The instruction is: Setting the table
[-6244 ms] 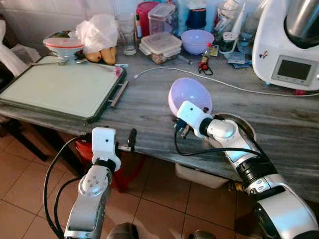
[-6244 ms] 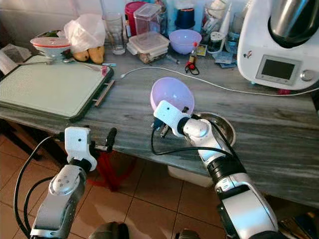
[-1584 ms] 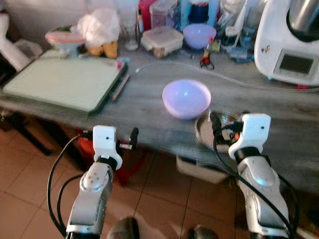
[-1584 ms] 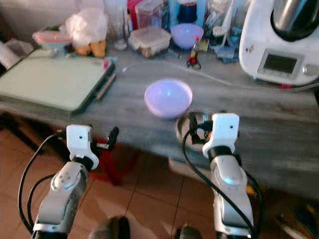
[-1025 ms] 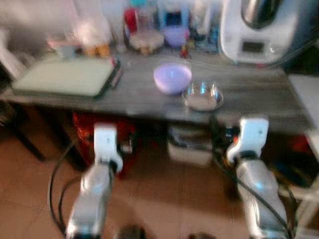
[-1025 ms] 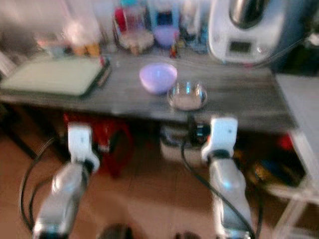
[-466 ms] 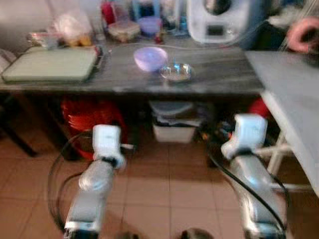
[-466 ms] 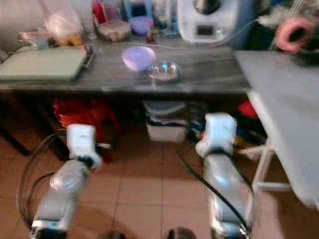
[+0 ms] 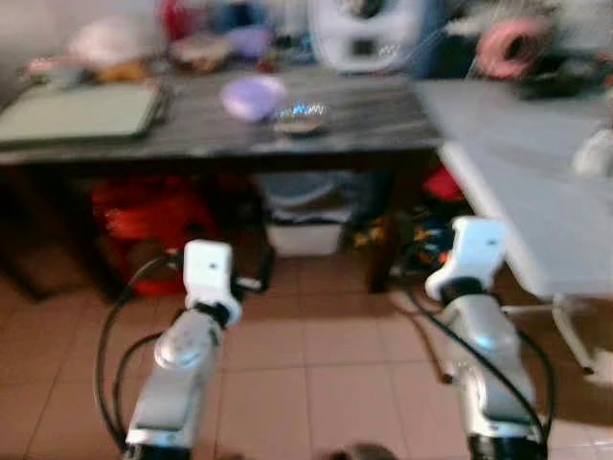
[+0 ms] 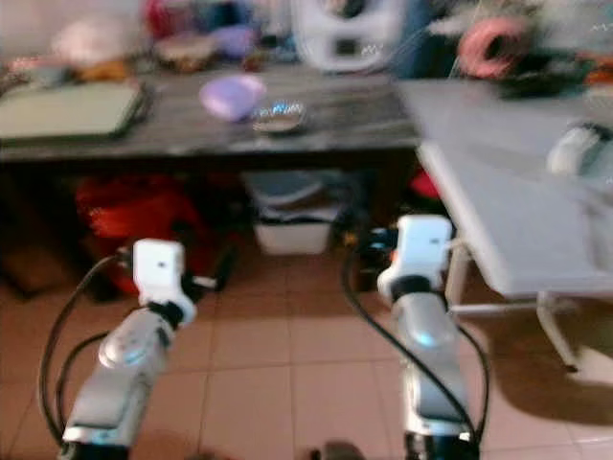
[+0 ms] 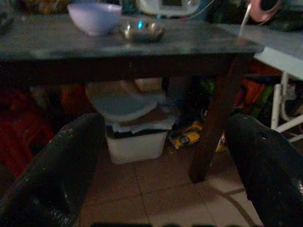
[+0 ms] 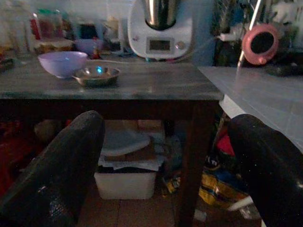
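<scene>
Your purple bowl [image 12: 62, 63] sits on the grey table [image 12: 142, 85], touching the steel bowl [image 12: 96, 75]. Left gripper [image 11: 156, 165] and right gripper [image 12: 161, 161]: fingers spread, empty, well apart from the table. Most of the setting likely remains.

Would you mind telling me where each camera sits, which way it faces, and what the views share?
Eye views: on the head, looking forward and down at the grey table, white table and tiled floor; both silver arms show.
Left wrist view: looks along the open left gripper at the bin under the table.
Right wrist view: looks along the open right gripper at the appliance.
All share the purple bowl and metal bowl.
</scene>
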### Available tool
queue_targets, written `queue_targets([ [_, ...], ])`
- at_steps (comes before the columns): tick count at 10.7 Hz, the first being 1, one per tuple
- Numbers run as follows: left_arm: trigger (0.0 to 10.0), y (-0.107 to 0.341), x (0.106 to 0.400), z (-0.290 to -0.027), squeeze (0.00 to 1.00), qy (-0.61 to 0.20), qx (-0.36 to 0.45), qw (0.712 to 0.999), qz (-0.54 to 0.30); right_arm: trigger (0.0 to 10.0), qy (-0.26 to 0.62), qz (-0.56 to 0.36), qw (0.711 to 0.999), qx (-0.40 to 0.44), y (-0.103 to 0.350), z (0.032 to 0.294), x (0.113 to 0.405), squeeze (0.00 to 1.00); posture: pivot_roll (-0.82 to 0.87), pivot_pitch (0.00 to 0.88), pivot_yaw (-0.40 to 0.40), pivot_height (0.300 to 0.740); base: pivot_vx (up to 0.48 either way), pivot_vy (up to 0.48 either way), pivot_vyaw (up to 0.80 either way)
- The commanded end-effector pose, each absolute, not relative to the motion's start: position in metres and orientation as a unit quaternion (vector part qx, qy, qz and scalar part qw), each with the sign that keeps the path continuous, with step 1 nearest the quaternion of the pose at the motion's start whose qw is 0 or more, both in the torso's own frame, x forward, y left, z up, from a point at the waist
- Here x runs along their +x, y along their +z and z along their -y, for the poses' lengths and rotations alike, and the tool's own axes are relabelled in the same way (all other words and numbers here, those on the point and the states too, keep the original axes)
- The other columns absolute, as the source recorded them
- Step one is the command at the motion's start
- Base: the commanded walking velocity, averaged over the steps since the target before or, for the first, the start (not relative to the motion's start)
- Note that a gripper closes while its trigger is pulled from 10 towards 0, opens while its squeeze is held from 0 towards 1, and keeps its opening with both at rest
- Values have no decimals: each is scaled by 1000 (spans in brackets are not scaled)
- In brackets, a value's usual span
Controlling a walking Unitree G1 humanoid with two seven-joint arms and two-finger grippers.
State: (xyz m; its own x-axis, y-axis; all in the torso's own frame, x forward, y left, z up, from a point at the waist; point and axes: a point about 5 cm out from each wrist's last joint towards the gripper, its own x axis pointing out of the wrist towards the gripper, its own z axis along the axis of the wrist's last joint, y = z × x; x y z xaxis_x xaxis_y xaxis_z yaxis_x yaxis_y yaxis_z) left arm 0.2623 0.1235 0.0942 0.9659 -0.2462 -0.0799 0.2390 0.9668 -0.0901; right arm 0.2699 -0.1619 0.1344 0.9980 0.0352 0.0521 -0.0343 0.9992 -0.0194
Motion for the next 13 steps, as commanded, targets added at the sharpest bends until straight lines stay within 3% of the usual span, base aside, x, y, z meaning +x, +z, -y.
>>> queue_targets([
  [1,10000,92,264,-126,0,-117,-43,991,-53,10000,27,35,999,-11,139,160,273,0,-41,0,43,740,0,0,0],
  [3,10000,92,263,-126,0,-118,-42,991,-57,10000,26,35,999,-13,140,161,273,0,-43,0,44,740,0,0,0],
  [10,10000,93,265,-128,0,-119,-28,991,-61,10000,-17,12,1000,-23,135,168,278,0,-41,0,54,740,0,-475,0],
  [13,10000,94,267,-128,0,-117,-13,991,-61,10000,-21,11,999,-30,131,165,279,0,-42,0,58,740,297,-374,0],
])
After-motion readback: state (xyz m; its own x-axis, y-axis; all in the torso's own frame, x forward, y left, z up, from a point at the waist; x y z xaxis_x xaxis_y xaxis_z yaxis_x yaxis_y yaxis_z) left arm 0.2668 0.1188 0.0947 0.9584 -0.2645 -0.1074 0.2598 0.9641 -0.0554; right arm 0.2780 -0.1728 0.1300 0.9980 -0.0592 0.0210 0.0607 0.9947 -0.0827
